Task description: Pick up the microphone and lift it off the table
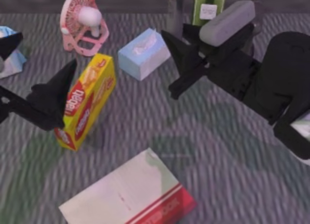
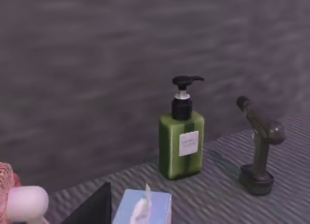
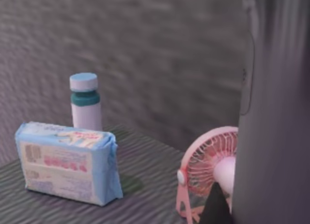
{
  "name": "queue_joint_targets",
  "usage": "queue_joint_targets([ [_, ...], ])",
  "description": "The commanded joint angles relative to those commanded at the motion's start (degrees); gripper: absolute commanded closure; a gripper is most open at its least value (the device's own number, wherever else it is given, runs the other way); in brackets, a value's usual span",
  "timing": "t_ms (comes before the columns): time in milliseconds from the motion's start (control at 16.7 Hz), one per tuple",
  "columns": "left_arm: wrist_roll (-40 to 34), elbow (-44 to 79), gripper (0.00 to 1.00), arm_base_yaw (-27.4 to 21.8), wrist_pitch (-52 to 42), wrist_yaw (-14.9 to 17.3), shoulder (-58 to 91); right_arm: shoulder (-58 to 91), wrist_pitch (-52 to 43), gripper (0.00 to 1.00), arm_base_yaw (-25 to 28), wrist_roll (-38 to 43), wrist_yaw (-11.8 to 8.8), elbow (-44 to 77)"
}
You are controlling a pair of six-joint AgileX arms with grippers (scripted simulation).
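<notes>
- A: Microphone point(image 1: 227, 23)?
- B: Up off the desk point(image 1: 218, 151), lying against the right tool point(image 1: 168, 64) near the desk's far right. It is the big grey mass in the right wrist view point(image 3: 276, 136)
- A: Right tool clamped?
- B: Yes
- A: Left tool point(image 1: 41, 56)?
- B: Fingers apart, hanging beside the yellow box point(image 1: 89, 100)

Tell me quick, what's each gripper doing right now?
Left gripper: open, holding nothing, beside the yellow box.
Right gripper: closed on the microphone, raised above the table.
</notes>
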Motion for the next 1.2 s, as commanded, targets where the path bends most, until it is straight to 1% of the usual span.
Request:
queue_joint_targets([
  [180,0.22,7.19,0.00,-3.98,4.83,5.89,13.15,0.00,0.00,1.00,0.00,0.00,0.00,0.00],
  [300,0.27,11.06,0.00,-6.19,7.44,9.12,20.20,0.00,0.00,1.00,0.00,0.00,0.00,0.00],
  [420,0.24,13.82,0.00,-7.82,9.30,11.47,25.08,0.00,0.00,1.00,0.00,0.00,0.00,0.00],
  [540,0.20,15.34,0.00,-8.72,10.33,12.76,27.61,0.00,0.00,1.00,0.00,0.00,0.00,0.00],
  [780,0.19,15.53,0.00,-8.83,10.46,12.93,27.93,0.00,0.00,1.00,0.00,0.00,0.00,0.00],
  [960,0.17,16.16,0.00,-9.16,10.67,12.44,28.68,0.00,0.00,1.00,0.00,0.00,0.00,0.00],
  [1080,0.11,18.92,0.00,-10.81,11.64,11.01,32.07,0.00,0.00,1.00,0.00,0.00,0.00,0.00],
  [1200,0.08,22.84,0.00,-13.03,13.02,8.89,37.54,0.00,0.00,1.00,0.00,0.00,0.00,0.00],
])
